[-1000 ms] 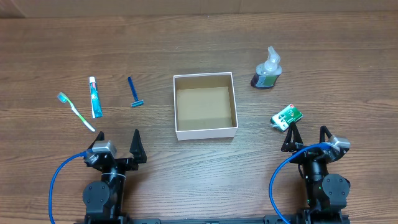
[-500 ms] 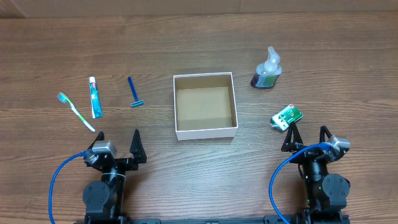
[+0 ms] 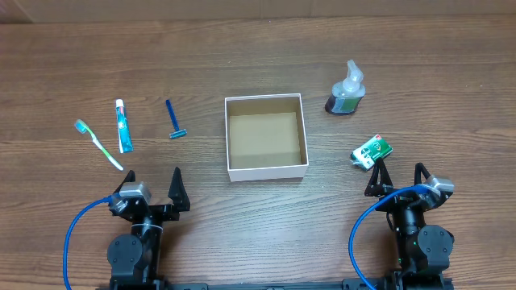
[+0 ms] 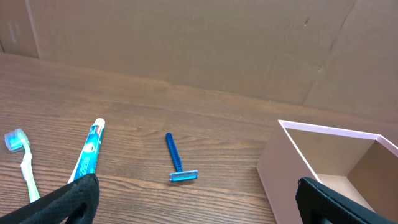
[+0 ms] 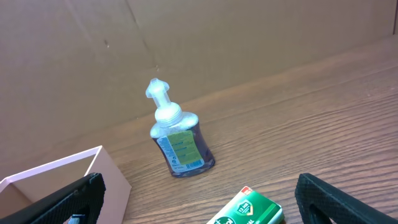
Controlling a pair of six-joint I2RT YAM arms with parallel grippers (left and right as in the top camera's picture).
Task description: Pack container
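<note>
wood-grain table (image 3: 258,48) | square cardboard container (image 3: 268,171) (brown inside) | left fingers (image 4: 74,202) wide | right fingers (image 5: 336,199) wide

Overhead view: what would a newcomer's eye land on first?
The shallow square cardboard box, white outside and brown inside, sits empty mid-table. To its left lie a green-and-white toothbrush, a blue-and-white toothpaste tube and a blue razor; to its right are a clear pump bottle and a green packet.
</note>
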